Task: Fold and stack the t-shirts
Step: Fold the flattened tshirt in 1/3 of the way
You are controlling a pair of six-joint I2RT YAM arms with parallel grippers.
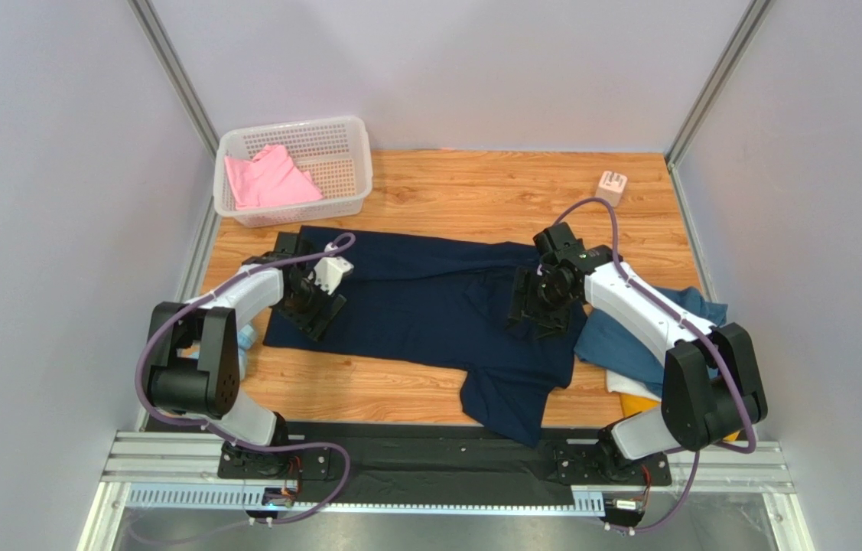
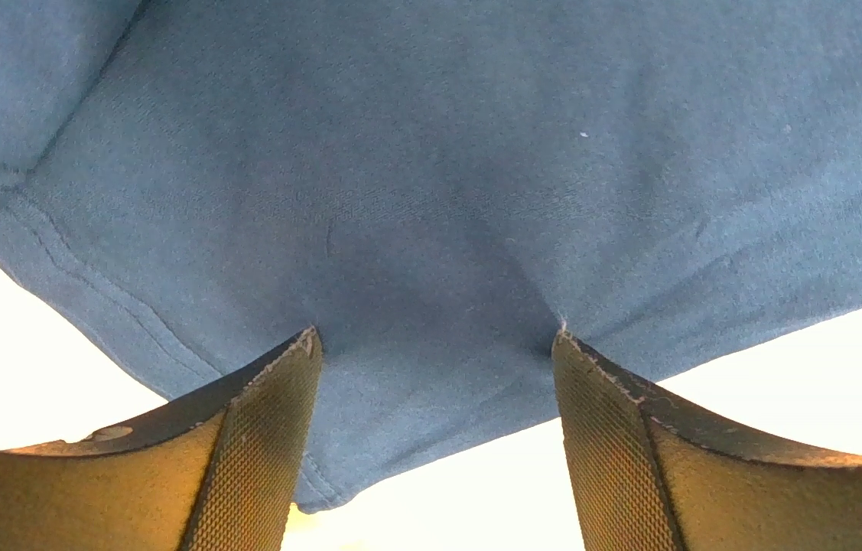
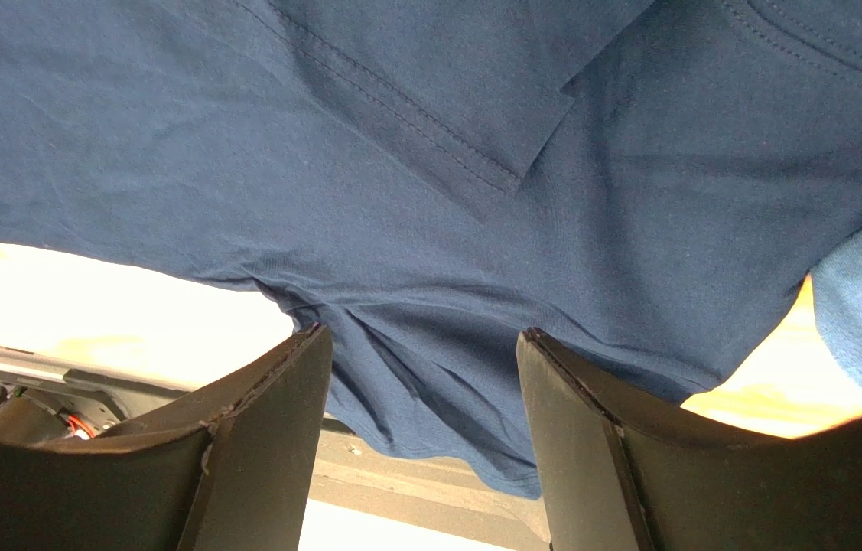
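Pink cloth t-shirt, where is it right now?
In the top view the pink cloth t-shirt lies crumpled inside the white perforated plastic basket at the far left corner of the wooden table, just beyond the spread dark navy t-shirt.

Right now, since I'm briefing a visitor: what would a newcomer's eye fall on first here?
The navy t-shirt spread across mid-table, the left gripper at its left edge and the right gripper near its right side. Then the pink t-shirt in the white basket, far left.

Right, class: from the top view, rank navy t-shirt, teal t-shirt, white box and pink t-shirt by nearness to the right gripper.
1. navy t-shirt, under right gripper
2. teal t-shirt, right
3. white box, back right
4. pink t-shirt, back left, in basket
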